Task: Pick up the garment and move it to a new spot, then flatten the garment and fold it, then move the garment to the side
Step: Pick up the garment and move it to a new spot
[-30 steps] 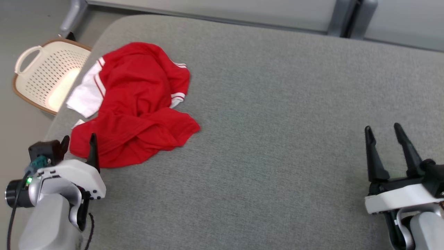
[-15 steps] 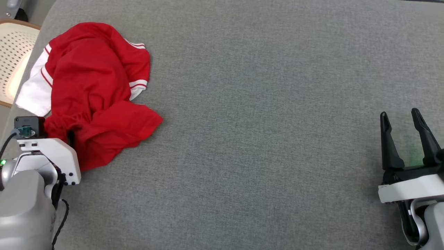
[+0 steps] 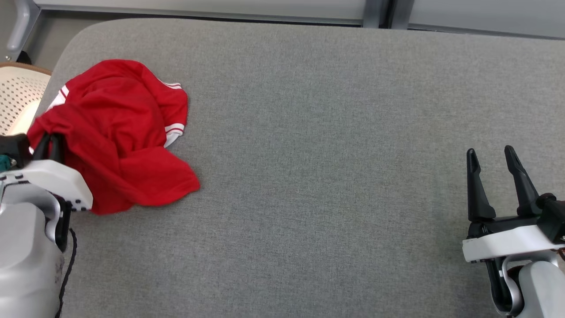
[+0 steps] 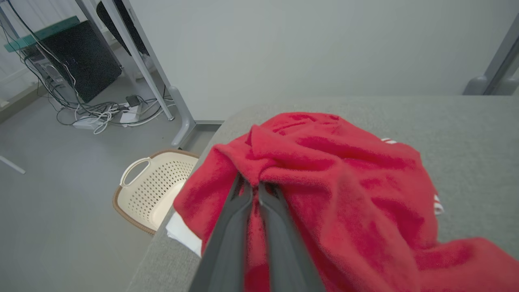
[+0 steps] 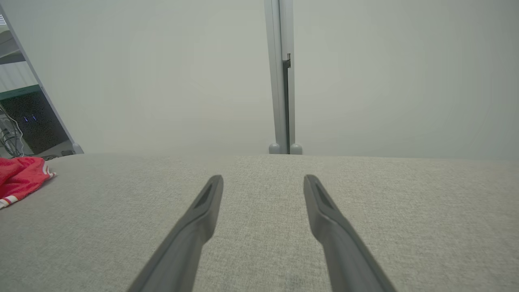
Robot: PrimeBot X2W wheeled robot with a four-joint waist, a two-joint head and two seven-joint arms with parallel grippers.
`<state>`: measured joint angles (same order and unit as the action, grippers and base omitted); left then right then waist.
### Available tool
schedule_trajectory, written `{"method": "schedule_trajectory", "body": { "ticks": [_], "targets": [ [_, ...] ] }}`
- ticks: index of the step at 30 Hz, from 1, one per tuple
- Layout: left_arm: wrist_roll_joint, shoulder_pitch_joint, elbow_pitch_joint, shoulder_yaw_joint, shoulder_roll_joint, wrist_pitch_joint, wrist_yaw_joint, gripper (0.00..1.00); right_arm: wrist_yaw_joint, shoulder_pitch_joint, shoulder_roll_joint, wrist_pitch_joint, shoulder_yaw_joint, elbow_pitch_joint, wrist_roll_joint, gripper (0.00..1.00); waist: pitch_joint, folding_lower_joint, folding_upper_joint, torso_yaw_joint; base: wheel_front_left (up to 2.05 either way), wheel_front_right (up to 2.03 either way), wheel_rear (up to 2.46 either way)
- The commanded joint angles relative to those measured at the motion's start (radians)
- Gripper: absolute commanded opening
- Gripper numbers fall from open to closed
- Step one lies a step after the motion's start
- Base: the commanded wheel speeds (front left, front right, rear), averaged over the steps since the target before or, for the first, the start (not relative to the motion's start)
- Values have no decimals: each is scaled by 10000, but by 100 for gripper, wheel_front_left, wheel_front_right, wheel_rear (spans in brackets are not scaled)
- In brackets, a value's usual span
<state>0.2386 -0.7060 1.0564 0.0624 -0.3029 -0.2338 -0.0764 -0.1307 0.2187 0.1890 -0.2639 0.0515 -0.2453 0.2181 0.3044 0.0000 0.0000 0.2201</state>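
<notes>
Two grippers show in the head view, one at each lower corner of the frame. At the lower left, the left gripper has its dark fingers pressed together on a fold of the red garment; in the left wrist view the cloth bunches into a small peak right where the fingertips meet, and the rest drapes away to the right of the frame. The garment lies crumpled at the upper left of the grey fabric surface, close to its rounded corner, with white stripes along one edge. Just beyond that corner, at the left edge of the frame, sits a cream perforated basket on the floor. At the lower right, the right gripper stands with its two fingers spread apart and nothing between them, above bare grey fabric and well apart from the garment. In the right wrist view the garment is a small red patch at the far left.
</notes>
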Motion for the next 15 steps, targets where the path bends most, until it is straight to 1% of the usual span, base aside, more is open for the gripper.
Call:
{"method": "schedule_trajectory", "body": {
  "ticks": [1,3,6,7,11,15],
  "targets": [
    [-4,-191,-741,-108,-132,-235,170,0,-1,-70,-119,-6,-19,-64,50,100,-433,0,0,-93,0,0,0],
    [-32,-138,-1664,-212,-172,-300,277,0,-1,-91,-268,-6,-36,-118,61,100,-670,0,0,-150,0,0,0],
    [-13,195,-3502,-485,-143,-312,428,0,-1,-159,-438,-6,-73,-175,90,100,-972,0,0,-281,0,0,0],
    [-13,195,-3502,-485,-143,-312,428,0,-1,-159,-438,-6,-73,-175,90,100,-972,0,0,-281,0,0,0],
    [-197,567,-5607,-654,-189,-316,610,0,-1,-176,-635,-6,-111,-216,78,100,-1272,0,0,-600,0,0,0],
    [-212,720,-6575,-593,-330,-46,574,0,-1,-136,-783,-6,-192,-215,92,100,-1453,0,0,-1085,0,0,0]
  ]
}}
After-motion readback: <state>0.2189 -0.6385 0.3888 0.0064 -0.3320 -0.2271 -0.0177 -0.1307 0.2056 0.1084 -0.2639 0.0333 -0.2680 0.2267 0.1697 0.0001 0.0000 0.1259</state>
